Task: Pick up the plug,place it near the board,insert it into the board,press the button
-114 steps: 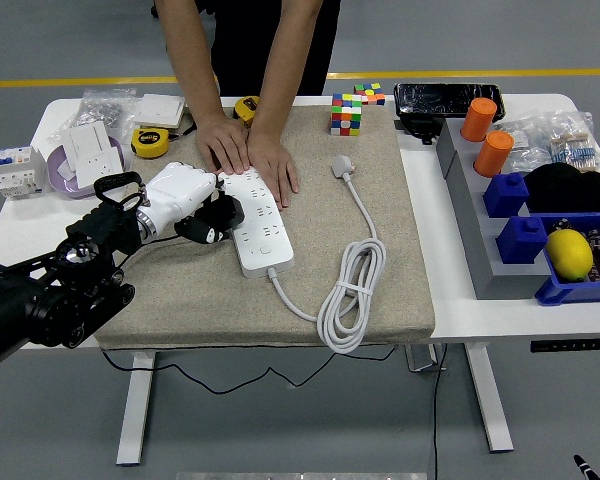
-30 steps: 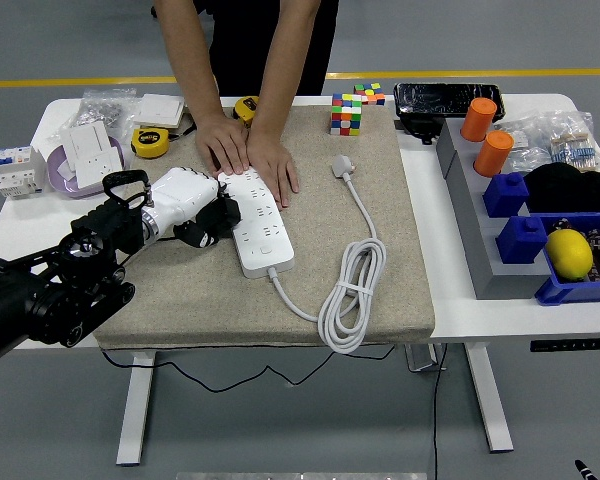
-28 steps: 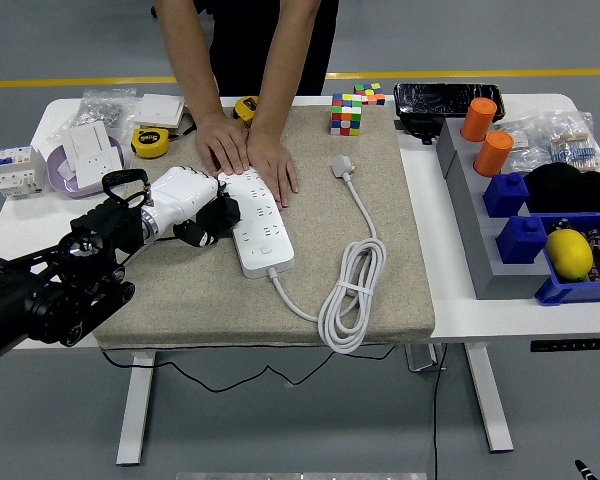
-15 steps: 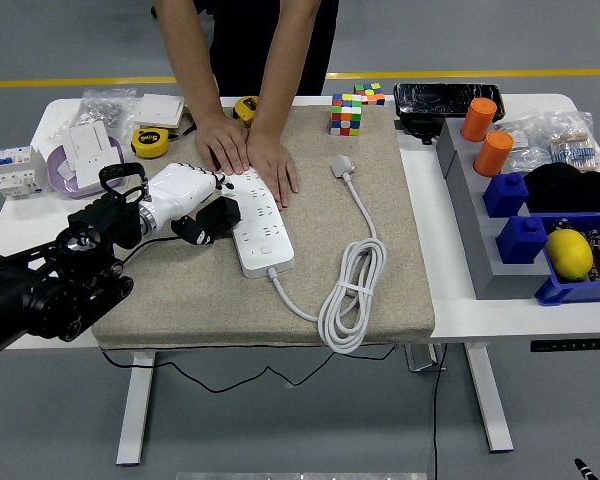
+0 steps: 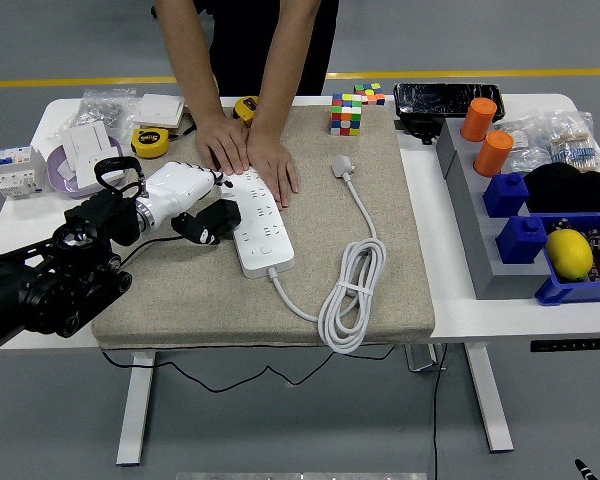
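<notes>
Plug (image 5: pixel 342 166) of the white cord lies untouched on the beige mat (image 5: pixel 180 290), toward the mat's far right part, just in front of the colourful cube (image 5: pixel 346 113) that stands at the mat's far edge. Its cable (image 5: pixel 352 290) runs toward the near edge, gathers into a bundled coil near the mat's near right corner, and curves back left into the near end of the board (image 5: pixel 259 223).

The board, a white power strip, lies lengthwise on the mat left of centre, its far end toward the person and its near end toward the surface's front edge. A person stands at the far side of the surface (image 5: pixel 450 310); both of the person's hands (image 5: pixel 248 153) rest flat, palms down, one beside the other, on the far end of the board and the mat just beside it.

The left robot hand (image 5: pixel 193 203), white with dark fingers, comes in from the left edge over the mat. Its fingers are curled around a black plug; the dark fingertips sit just beside the board's left edge, and whether they touch it cannot be told.

On the far left corner of the surface lie a yellow tape measure (image 5: pixel 150 142) and white electrical parts. Along the right edge stand blue bins (image 5: pixel 525 240), two orange cups (image 5: pixel 486 135) and a yellow lemon-like fruit (image 5: pixel 569 253).
</notes>
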